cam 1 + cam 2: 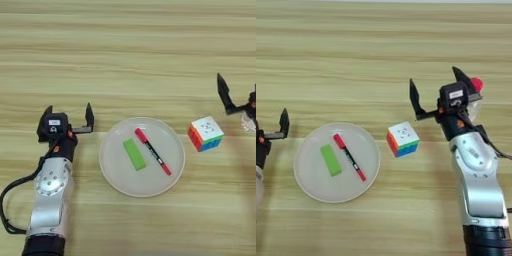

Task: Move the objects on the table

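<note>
Now puzzle cube [403, 139] lies beside right gripper [436, 94] jaws.

No readable text, brand, number or sign appears anywhere. A small pale label sits on top of the left gripper [67, 117] housing, and a similar one on the right gripper [436, 91], but their markings are too small to make out. The puzzle cube [403, 139] shows faint dots on its white face, not legible. The pen [152, 151] carries no readable print.
</note>
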You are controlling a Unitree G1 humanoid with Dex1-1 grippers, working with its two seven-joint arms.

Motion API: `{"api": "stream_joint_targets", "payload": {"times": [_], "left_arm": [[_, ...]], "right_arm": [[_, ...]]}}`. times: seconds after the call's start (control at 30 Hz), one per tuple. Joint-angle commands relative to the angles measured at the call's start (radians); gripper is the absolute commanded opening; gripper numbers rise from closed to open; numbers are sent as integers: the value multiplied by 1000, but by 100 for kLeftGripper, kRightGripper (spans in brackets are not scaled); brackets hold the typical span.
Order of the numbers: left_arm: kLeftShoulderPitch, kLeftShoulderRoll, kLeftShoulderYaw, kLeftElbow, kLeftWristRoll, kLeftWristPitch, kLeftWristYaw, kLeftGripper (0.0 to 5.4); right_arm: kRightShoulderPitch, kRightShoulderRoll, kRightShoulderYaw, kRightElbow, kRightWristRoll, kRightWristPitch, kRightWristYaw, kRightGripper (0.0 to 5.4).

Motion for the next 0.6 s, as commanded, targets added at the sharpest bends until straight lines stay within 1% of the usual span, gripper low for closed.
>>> {"api": "stream_joint_targets", "payload": {"times": [0.03, 0.17, 0.37, 0.47, 0.6], "left_arm": [[-5, 4, 2, 4, 5, 6, -1, 540], [-5, 4, 1, 5, 5, 6, -1, 540], [-7, 4, 1, 5, 6, 7, -1, 540], [-7, 3, 0, 5, 6, 8, -1, 540], [-6, 2, 0, 4, 6, 8, -1, 540]], "right_arm": [[-34, -5, -52, 23, 1, -4, -52, 538], [-55, -6, -103, 62, 11, 1, -97, 538], [-77, -7, -134, 104, 30, 32, -125, 538], [-88, -8, -148, 141, 54, 50, -122, 538], [-102, -14, -150, 198, 75, 60, -109, 538]]}}
